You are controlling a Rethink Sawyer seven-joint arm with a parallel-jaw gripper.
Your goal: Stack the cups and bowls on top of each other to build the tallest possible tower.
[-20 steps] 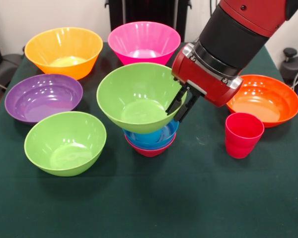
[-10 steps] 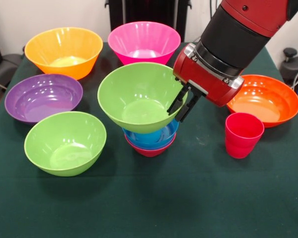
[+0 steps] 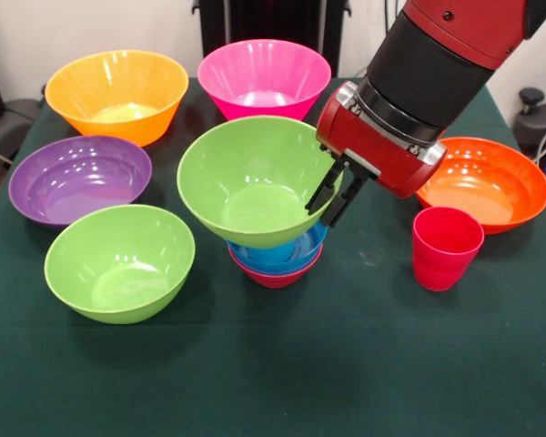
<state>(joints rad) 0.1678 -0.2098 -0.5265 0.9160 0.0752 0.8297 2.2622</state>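
Note:
My gripper [image 3: 332, 193] is shut on the right rim of a lime green bowl [image 3: 246, 177], which is held tilted above the tower [image 3: 278, 257], a small blue bowl nested in a small red bowl. A red-pink cup [image 3: 446, 246] stands upright to the right of the tower. A second lime green bowl [image 3: 118, 262] sits at the front left. The purple bowl [image 3: 77, 177], yellow-orange bowl [image 3: 116, 93], pink bowl [image 3: 264, 77] and orange bowl [image 3: 482, 182] stand around them. The light blue cup is not visible.
The dark green table [image 3: 346, 364] carries everything. The arm [image 3: 437, 64] comes down from the upper right, over the orange bowl's left side. The robot's pedestal [image 3: 273, 18] stands behind the pink bowl.
The held lime green bowl has shifted very slightly left and down above the tower. Nothing else has moved.

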